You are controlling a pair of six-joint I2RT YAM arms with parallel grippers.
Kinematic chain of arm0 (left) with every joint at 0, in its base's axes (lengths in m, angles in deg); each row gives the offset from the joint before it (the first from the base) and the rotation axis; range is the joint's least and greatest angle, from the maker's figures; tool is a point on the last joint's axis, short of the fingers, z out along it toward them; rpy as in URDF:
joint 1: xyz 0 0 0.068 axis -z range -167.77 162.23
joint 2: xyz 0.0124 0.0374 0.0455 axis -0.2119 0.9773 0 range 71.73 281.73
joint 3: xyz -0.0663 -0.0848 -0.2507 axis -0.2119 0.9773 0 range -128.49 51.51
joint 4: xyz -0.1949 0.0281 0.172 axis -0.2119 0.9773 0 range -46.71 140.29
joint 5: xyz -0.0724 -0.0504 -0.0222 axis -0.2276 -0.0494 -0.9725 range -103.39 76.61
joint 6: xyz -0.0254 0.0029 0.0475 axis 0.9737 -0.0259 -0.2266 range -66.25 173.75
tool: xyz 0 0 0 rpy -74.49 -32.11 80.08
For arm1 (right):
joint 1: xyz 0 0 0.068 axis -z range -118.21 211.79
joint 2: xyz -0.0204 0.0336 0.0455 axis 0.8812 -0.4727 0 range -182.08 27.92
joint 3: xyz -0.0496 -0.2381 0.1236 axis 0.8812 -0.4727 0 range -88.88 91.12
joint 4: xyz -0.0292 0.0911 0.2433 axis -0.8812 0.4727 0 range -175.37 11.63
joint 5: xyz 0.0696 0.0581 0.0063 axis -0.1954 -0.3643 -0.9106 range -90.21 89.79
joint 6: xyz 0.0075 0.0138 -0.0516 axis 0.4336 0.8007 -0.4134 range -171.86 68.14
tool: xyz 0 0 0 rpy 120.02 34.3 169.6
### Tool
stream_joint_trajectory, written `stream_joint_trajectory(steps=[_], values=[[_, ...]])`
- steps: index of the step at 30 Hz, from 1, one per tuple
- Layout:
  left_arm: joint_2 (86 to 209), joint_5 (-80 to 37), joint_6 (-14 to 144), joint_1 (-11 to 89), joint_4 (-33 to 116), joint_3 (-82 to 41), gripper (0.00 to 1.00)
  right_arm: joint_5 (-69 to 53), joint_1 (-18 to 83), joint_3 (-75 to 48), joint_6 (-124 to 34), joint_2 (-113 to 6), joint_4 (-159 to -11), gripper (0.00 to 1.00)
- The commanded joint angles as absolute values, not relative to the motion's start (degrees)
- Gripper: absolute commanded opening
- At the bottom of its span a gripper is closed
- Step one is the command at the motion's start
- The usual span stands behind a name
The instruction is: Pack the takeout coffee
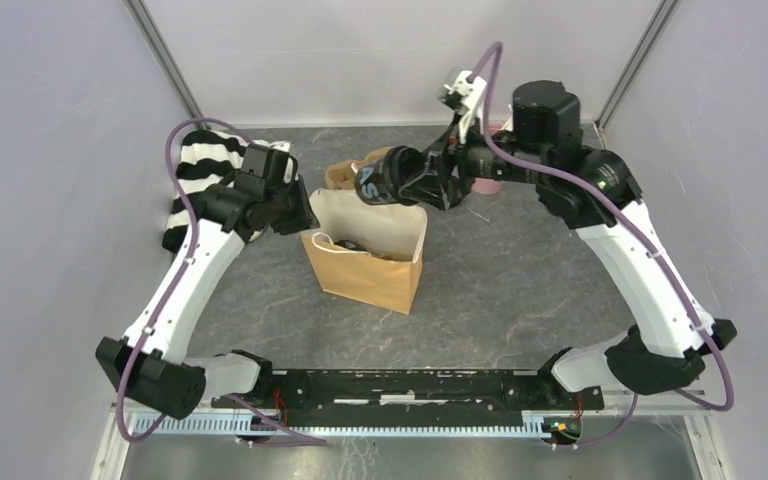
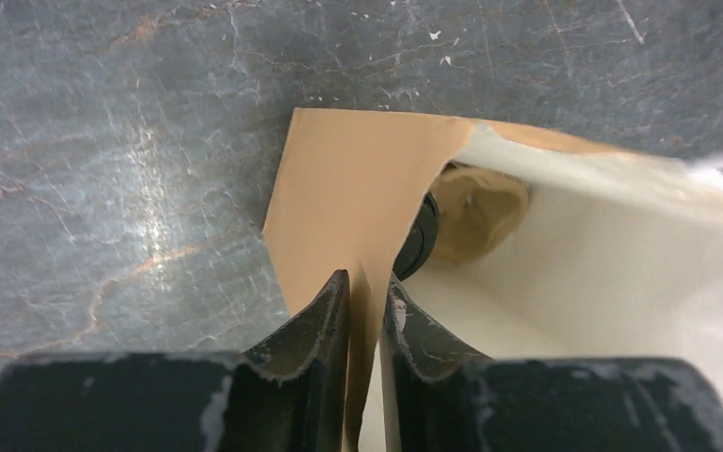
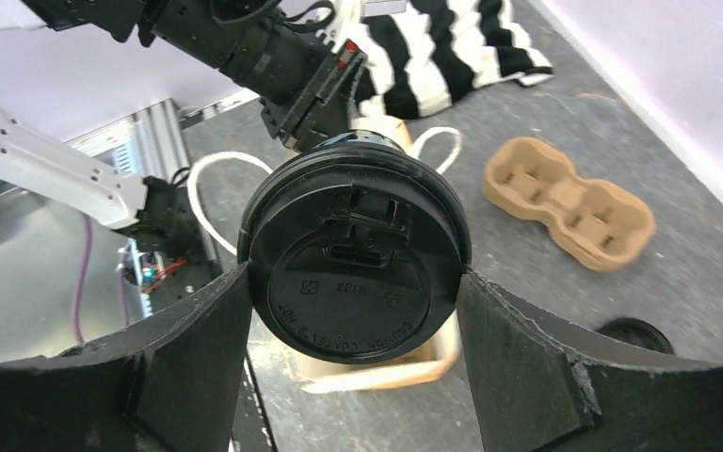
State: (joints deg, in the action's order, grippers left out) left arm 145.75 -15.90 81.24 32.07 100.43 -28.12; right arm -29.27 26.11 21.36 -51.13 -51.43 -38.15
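One takeout coffee cup, black with pale lettering, hangs tilted on its side above the back rim of the brown paper bag. My right gripper is shut on it; in the right wrist view its black lid fills the space between both fingers. My left gripper is part open around the bag's left wall, with the paper between the jaws but not yet pinched. Inside the bag I see a black lid edge beside a tan shape; what they belong to is hidden.
A brown pulp carrier tray lies on the grey table behind the bag. A black-and-white striped cloth sits at the back left. Something pink peeks from under the right arm. A small black round thing lies near the right gripper.
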Motion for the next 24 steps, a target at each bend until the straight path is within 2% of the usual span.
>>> stream_joint_trajectory(steps=[1,4,7,11,18,24], values=[[139.16,-13.56,90.98,33.19,98.31,-24.89,0.24,-30.31,20.96,26.11,-48.35,-53.66,-41.26,0.62],[137.27,-14.43,92.66,33.31,98.24,-23.58,0.32,-28.74,17.19,25.53,-48.89,-54.15,-41.29,0.61],[136.99,-15.12,91.9,33.31,98.48,-24.09,0.45,-26.74,15.24,25.07,-51.03,-54.73,-39.24,0.61],[139.29,-14.15,88.97,33.28,99.98,-25.97,0.51,-20.67,13.11,26.43,-56.8,-56.47,-33.9,0.6],[143.47,-11.07,80.81,33.26,100.85,-30.17,0.5,-8.01,8.87,26.93,-62.26,-59.62,-28.36,0.57],[146.55,-10.81,76.26,33.32,99.1,-32.13,0.42,-2.53,7.08,27.84,-64.59,-62.25,-25.8,0.57]])
